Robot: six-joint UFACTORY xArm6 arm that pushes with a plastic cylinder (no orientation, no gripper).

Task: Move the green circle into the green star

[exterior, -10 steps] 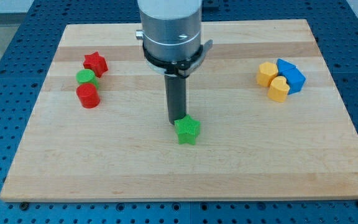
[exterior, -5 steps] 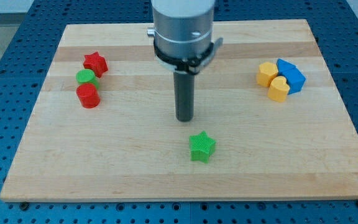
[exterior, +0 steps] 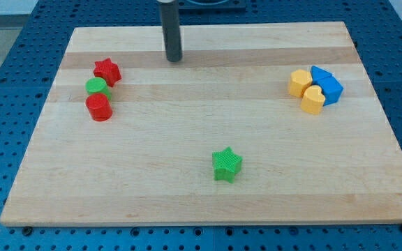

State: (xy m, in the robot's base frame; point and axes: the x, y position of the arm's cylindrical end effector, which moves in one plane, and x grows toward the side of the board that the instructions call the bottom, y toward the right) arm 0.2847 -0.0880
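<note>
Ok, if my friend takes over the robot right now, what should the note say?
My tip is near the view's top, touching no block, to the right of the red star.
The green circle sits at the view's left, squeezed between the red star above and the red cylinder below.
The green star lies alone near the view's bottom, right of centre, far from the circle.
Done: nothing yet; the circle has not reached the star.
Left: free the circle from the two red blocks, then push it down and rightward into the star.
The yellow and blue blocks at the right are out of the way.
</note>
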